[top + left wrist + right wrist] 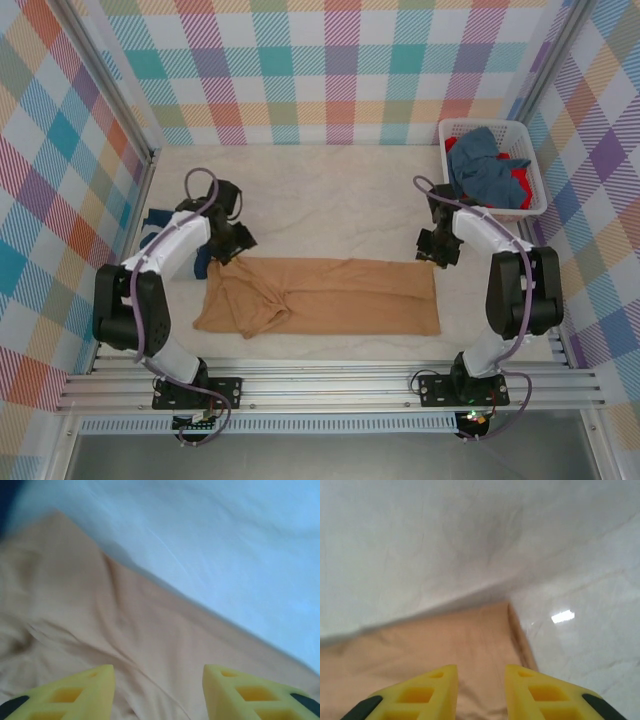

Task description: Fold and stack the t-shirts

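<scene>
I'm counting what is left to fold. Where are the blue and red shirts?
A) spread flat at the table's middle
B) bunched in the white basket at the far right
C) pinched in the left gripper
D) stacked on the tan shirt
B: the blue and red shirts sit bunched inside the white basket, apart from the tan shirt, which lies flat on the table's near side.

The tan t-shirt (pixel 330 296) is looking like soft, matt cloth, creasing at lower left; the white tabletop (pixel 600 645) is gleaming smooth, and the lattice basket (pixel 485 123) is showing hard white plastic.
</scene>
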`<state>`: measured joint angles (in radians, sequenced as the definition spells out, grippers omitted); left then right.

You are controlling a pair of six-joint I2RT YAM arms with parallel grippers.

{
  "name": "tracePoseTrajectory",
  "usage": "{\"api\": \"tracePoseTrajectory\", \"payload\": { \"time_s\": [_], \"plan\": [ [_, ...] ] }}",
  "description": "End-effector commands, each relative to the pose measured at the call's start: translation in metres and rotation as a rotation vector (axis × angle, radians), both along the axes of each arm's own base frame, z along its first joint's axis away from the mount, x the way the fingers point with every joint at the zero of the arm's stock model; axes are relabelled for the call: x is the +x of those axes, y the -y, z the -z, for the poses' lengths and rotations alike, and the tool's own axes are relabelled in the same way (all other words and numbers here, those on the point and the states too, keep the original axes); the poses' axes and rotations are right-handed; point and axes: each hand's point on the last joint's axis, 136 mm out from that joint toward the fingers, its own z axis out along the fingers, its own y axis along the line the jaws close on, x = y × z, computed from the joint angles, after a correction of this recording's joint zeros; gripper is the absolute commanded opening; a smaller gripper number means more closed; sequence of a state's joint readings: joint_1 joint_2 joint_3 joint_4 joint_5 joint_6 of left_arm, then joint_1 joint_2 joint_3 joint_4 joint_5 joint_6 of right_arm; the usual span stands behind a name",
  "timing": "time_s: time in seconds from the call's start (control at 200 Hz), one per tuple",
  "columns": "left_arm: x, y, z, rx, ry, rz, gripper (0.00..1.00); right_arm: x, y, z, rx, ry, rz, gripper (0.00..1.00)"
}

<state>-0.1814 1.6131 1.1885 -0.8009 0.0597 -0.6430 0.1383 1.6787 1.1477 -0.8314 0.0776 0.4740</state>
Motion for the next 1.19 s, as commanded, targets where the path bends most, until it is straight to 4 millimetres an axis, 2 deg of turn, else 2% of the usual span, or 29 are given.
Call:
{"api": "tracePoseTrajectory", "payload": {
  "time_s": [0.0,0.135,0.26,0.395,0.5,0.605,0.73,0.85,0.92,1.005,1.19],
  "plan": [
    [0.015,-0.033,0.021,0.046,-0.036,-0.032,0.49,0.018,0.005,0.010,0.001,0.004,0.017,0.30],
    [0.036,-0.058,0.028,0.044,-0.005,-0.051,0.49,0.019,0.012,0.024,0.007,-0.018,0.048,0.29],
    [0.046,-0.059,0.033,0.032,-0.002,-0.029,0.48,0.027,0.011,0.030,0.035,-0.017,0.051,0.29],
    [0.041,-0.062,0.044,0.047,-0.021,-0.029,0.44,0.026,0.007,0.031,0.058,-0.030,0.070,0.23],
    [0.036,-0.064,0.050,0.062,-0.033,-0.030,0.44,0.021,0.009,0.028,0.050,-0.042,0.091,0.23],
    [0.040,-0.061,0.049,0.044,-0.009,-0.023,0.42,0.018,0.010,0.023,0.047,-0.025,0.090,0.25],
    [0.042,-0.062,0.051,0.048,-0.013,-0.018,0.35,0.015,0.009,0.026,0.051,-0.029,0.090,0.23],
    [0.038,-0.059,0.052,0.030,-0.020,-0.014,0.26,0.015,0.010,0.027,0.049,-0.020,0.099,0.17],
    [0.032,-0.061,0.047,0.043,-0.023,-0.016,0.26,0.016,0.011,0.027,0.045,-0.024,0.100,0.17],
    [0.021,-0.068,0.038,0.084,-0.029,-0.023,0.35,0.017,0.010,0.026,0.047,-0.021,0.100,0.17],
    [0.013,-0.072,0.022,0.107,-0.011,-0.040,0.39,0.015,0.011,0.026,0.040,-0.025,0.094,0.19]
  ]
}}
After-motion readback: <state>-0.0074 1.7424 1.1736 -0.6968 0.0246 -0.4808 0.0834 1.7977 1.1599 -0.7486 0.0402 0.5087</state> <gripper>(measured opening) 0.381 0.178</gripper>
